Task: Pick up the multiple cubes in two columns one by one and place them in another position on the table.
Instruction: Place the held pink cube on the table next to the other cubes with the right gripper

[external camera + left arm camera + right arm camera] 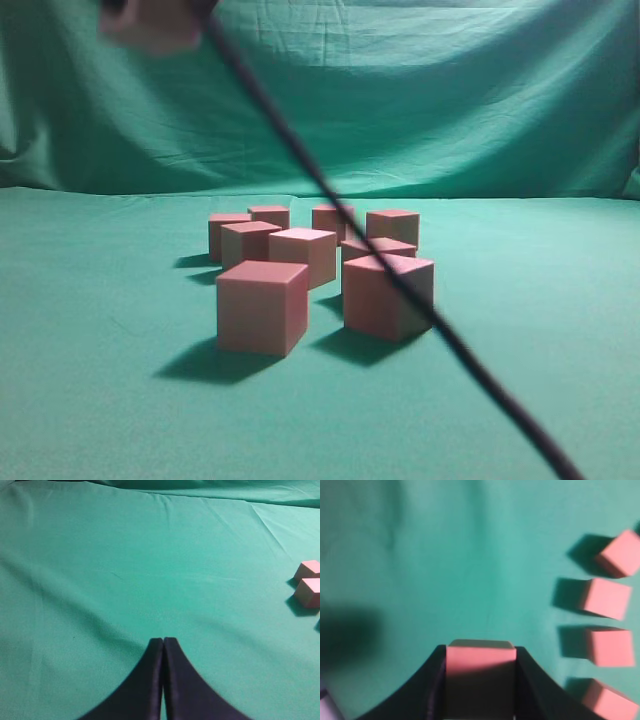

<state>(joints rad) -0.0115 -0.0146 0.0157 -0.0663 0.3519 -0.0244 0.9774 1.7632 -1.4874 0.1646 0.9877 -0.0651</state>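
rear cubes [332, 218] behind nearer ones

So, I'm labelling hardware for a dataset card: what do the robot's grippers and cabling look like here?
Both wrist views show plain matte black fingers, the left gripper's and the right gripper's, flaring in broad curves towards the base, unmarked. A thin black cable slants across the exterior view.

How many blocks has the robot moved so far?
None look set down elsewhere yet. The right gripper holds one cube high above the table. About nine cubes still wait in two columns. The left gripper is shut, idle.
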